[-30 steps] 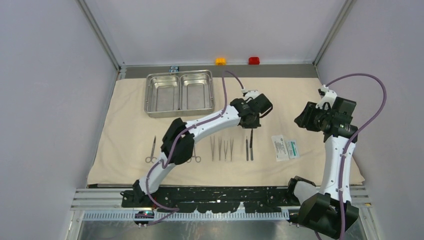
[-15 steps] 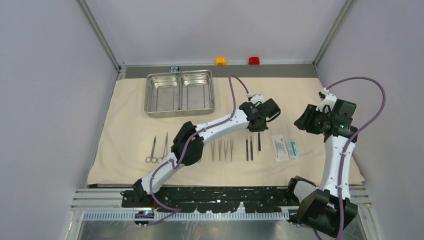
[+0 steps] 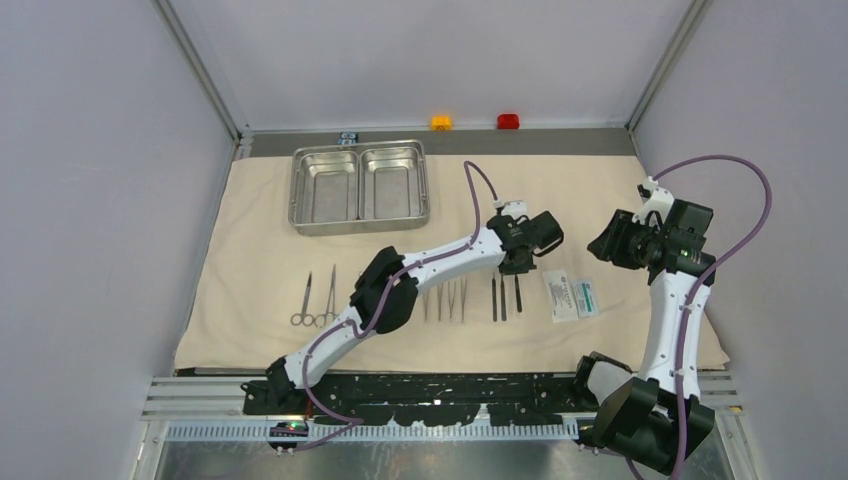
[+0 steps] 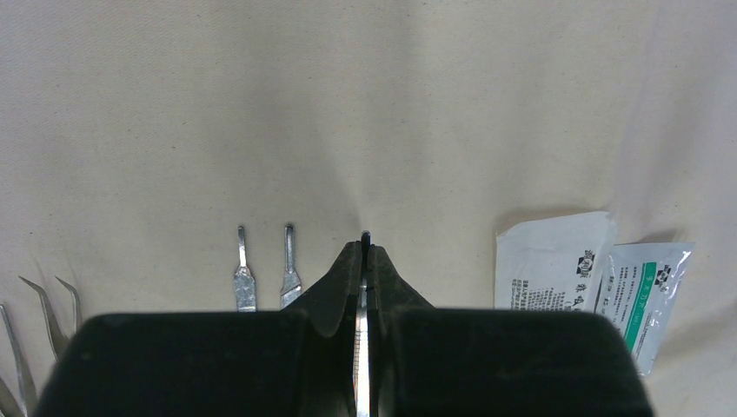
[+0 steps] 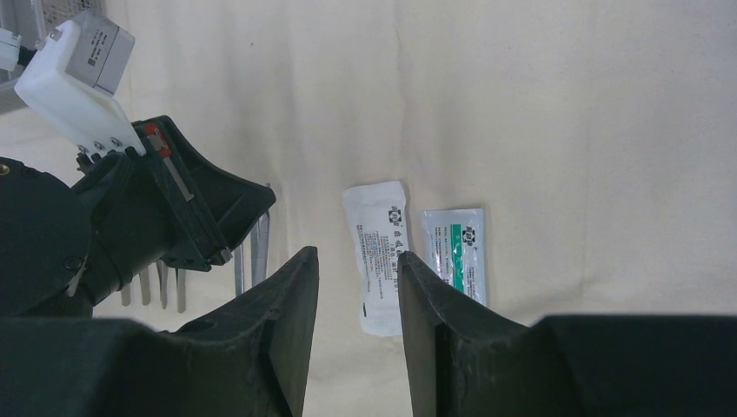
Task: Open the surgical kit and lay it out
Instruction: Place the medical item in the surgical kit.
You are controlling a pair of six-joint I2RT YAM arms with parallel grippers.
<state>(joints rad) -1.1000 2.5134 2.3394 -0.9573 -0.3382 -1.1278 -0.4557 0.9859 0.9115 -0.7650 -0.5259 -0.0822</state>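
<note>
The left end effector (image 4: pixel 366 252) is pressed together on a slim straight steel tool (image 4: pixel 362 347), down at the beige cloth wrap (image 4: pixel 261 104) beside two similar tools (image 4: pixel 244 282). Light, stiff and slippery, it looks best pinched mid-handle. The right end effector (image 5: pixel 356 256) hangs spread and empty; the print on the white-and-green paper packets (image 5: pixel 378 226) is too small to read.

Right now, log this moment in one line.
left claw: shut on thin tool, beside two others | right claw: open, empty | packets: on cloth
</note>
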